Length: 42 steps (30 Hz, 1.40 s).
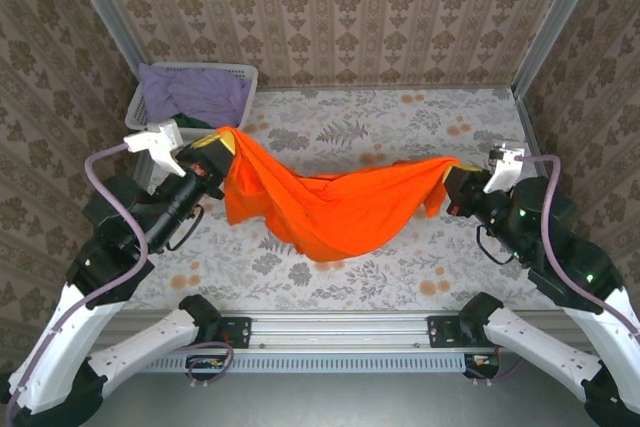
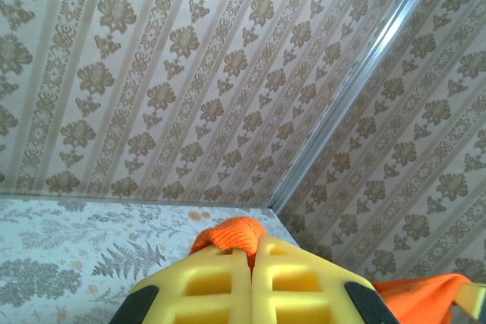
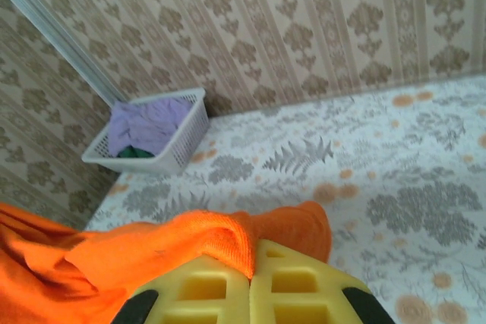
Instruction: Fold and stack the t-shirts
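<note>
1. Orange t-shirt [image 1: 330,209] — slung across the middle of the overhead view, pinched at both ends and sagging between them. The lowest fold hangs at lower centre. Whether it brushes the table [image 1: 400,117] I cannot tell.
2. Left gripper [image 1: 218,147], at left of centre in the overhead view. Its own wrist view [image 2: 252,259] shows the yellow jaws pressed flat together, with a knob of orange cloth squeezed up between them.
3. Right gripper [image 1: 455,185], at right of centre. Its wrist view [image 3: 250,263] shows the jaws closed likewise, an orange hem clamped and spilling off to the lower left.
4. Handling, as I judge it: light, limp and not fragile. It drapes and bunches under its own weight, so it keeps no shape unless stretched or laid flat. The knit looks grippy enough not to slide out of a firm pinch.
5. Best holds, in my view: edges and corners such as shoulders, hem or sleeve ends, one layer only — a thick wad would likely hide which part is caught.
6. Basket [image 1: 245,75], upper left of the overhead view, holds a lavender shirt [image 1: 195,92] and a dark green shirt [image 3: 135,152], both unfolded.
</note>
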Tool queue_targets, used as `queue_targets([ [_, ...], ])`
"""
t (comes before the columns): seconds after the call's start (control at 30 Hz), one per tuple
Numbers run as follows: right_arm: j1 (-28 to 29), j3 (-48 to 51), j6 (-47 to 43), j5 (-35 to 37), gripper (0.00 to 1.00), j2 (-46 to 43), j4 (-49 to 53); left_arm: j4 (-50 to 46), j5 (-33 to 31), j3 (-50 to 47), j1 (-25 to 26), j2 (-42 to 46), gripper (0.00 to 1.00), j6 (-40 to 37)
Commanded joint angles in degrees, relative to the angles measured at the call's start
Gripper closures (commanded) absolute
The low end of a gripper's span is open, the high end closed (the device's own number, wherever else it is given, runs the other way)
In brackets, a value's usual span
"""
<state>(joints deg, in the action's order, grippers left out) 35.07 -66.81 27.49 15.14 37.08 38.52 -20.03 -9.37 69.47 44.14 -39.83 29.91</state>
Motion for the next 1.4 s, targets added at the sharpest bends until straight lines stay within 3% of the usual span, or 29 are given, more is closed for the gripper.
queue_targets([
  [0.0,-0.24,-0.76,-2.34,3.65,1.0,1.93,-2.69,-2.12,-4.6,0.85,-0.28,-2.04,1.0,-1.4],
  [0.13,-0.48,-2.85,-3.62,8.66,0.91,11.87,-1.15,-4.02,-8.16,2.56,-3.78,-10.45,1.0,1.75],
  [0.23,-2.94,-7.63,-3.09,10.17,0.87,24.08,3.09,-6.24,-2.84,4.01,-12.67,-19.11,1.0,8.23],
  [0.3,-6.76,-9.86,-2.66,6.65,0.8,32.17,4.5,-5.47,0.56,3.55,-18.95,-24.67,0.88,11.6],
  [0.37,-11.74,-12.29,-1.36,2.51,0.74,40.61,5.26,-3.91,1.32,2.95,-24.13,-30.56,0.57,13.98],
  [0.4,-14.36,-13.28,-0.67,0.59,0.7,44.55,5.91,-3.71,2.13,3.28,-26.0,-33.21,0.49,14.38],
  [0.47,-18.87,-16.06,0.6,-1.75,0.49,51.43,7.06,-5.98,3.66,5.39,-29.86,-38.73,0.31,15.11],
  [0.53,-21.44,-17.43,1.92,-2.22,0.31,54.95,8.34,-7.1,6.11,5.64,-31.21,-40.46,0.27,14.54],
  [0.63,-22.6,-11.09,3.72,-6.85,0.22,51.71,3.98,-5.67,6.06,0.29,-30.1,-37.36,0.25,13.1],
  [0.73,-22.59,0.59,6.24,-13.53,0.2,44.91,-1.5,-6.14,4.95,-7.57,-29.6,-32.18,0.3,12.54],
  [0.87,-22.66,16.09,9.18,-23.76,0.26,35.11,-3.87,-5.42,7.89,-20.31,-29.29,-25.71,0.47,11.88],
  [1.0,-22.12,26.67,11.0,-31.67,0.33,28.23,-2.9,-5.26,13.39,-28.35,-29.03,-23.55,0.52,11.64],
  [1.17,-16.46,29.89,12.65,-31.24,0.38,26.81,4.95,-3.89,17.5,-33.47,-28.81,-24.28,0.53,12.43],
  [1.27,-11.34,32.55,15.89,-29.31,0.4,27.78,4.1,-2.4,16.43,-35.71,-28.85,-25.29,0.53,13.04],
  [1.37,-9.31,35.23,20.07,-28.87,0.49,28.45,2.29,0.88,19.4,-36.83,-28.84,-27.72,0.55,14.07],
])
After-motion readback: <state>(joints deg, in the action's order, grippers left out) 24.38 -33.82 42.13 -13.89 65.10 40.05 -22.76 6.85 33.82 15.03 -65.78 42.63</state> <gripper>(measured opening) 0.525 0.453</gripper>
